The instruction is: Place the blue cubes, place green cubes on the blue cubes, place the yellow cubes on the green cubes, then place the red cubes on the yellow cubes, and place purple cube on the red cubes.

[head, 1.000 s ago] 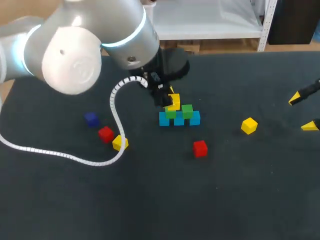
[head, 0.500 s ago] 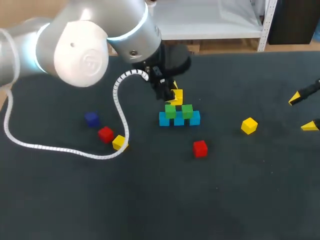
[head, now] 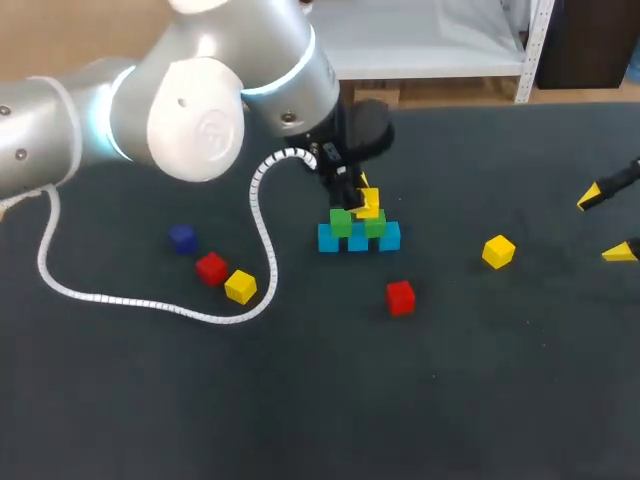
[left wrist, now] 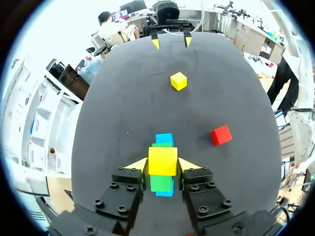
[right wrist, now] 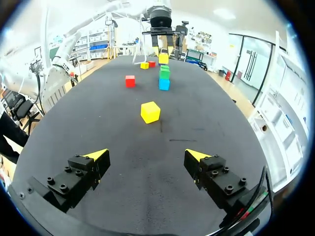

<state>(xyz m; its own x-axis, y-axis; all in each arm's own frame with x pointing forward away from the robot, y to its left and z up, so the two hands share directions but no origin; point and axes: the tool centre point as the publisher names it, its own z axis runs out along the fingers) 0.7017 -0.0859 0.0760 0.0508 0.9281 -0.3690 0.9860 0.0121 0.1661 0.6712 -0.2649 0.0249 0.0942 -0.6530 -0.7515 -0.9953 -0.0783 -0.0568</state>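
In the head view, a yellow cube (head: 368,205) is held by the left gripper (head: 362,198) just above the green cubes (head: 357,224). In the left wrist view, it is clamped from both sides. If released off-centre, it could tip off. In the right wrist view, the right gripper (right wrist: 146,160) is spread and empty.
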